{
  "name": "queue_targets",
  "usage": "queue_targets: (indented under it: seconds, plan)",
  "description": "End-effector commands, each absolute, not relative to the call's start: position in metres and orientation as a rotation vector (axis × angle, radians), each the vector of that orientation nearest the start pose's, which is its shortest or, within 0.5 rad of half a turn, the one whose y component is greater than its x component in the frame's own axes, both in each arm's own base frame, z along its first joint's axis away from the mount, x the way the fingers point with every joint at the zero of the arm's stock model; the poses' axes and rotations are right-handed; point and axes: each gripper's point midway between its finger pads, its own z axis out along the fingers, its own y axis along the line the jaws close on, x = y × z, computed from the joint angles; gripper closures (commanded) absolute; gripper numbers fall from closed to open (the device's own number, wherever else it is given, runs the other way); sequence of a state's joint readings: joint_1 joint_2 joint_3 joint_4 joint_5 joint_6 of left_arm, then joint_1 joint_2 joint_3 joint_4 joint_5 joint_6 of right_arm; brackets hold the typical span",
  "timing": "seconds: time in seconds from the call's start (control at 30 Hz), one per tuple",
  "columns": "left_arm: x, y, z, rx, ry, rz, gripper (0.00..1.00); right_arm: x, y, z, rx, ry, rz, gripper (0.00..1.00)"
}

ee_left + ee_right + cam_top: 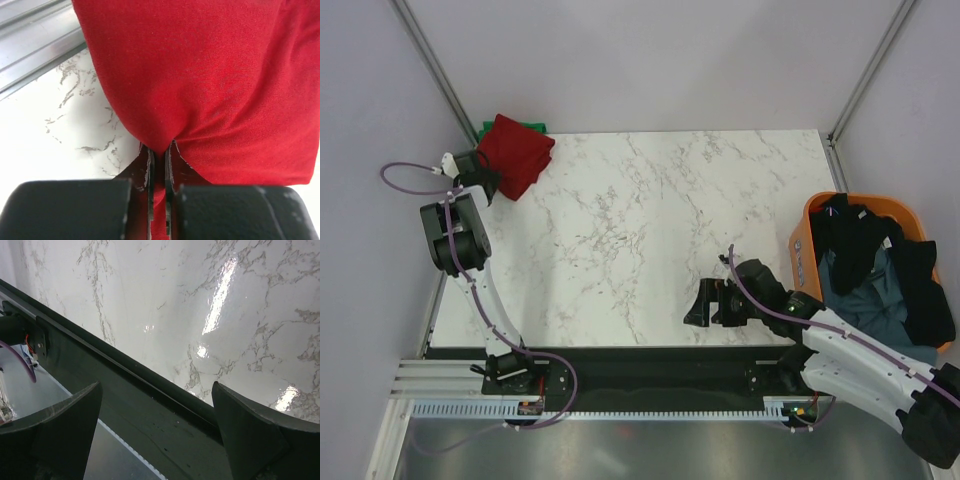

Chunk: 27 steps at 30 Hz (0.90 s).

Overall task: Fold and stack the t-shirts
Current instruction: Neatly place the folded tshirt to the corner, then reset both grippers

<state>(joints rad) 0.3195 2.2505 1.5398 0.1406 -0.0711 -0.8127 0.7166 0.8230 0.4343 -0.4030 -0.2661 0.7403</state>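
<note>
A folded dark red t-shirt [517,153] lies at the far left corner of the marble table [650,230], on top of a bright green t-shirt [532,127] whose edge shows behind it. My left gripper [483,178] is shut on the red shirt's near edge; the left wrist view shows red cloth [210,75] pinched between the jaws [159,155]. My right gripper [703,303] is open and empty above the table's near edge, in the right wrist view [157,405] too. Black [855,235] and grey-blue [865,290] garments fill the orange basket.
The orange basket [804,240] stands at the table's right edge. A dark rail [125,385] runs along the near edge of the table under my right gripper. Metal frame posts [430,60] rise at the far corners.
</note>
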Motion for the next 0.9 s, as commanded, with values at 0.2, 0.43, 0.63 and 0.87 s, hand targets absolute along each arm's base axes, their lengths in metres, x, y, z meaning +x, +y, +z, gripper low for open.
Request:
queue_targets:
  seconds: [0.2, 0.43, 0.63, 0.87]
  plan:
    - [0.535, 0.153, 0.050, -1.305, 1.731, -0.310, 0.98, 0.131, 0.215, 0.097, -0.115, 2.493, 1.020, 0.02]
    - [0.480, 0.136, 0.075, -1.309, 1.733, -0.341, 0.97, 0.121, 0.202, 0.105, -0.121, 2.477, 0.998, 0.02]
    - [0.458, 0.085, 0.081, -1.143, 1.903, -0.573, 0.54, 0.116, 0.197, 0.108, -0.133, 2.462, 1.006, 0.02]
    - [0.443, 0.072, 0.124, -0.918, 1.908, -0.569, 0.32, 0.117, 0.199, 0.106, -0.154, 2.455, 1.006, 0.02]
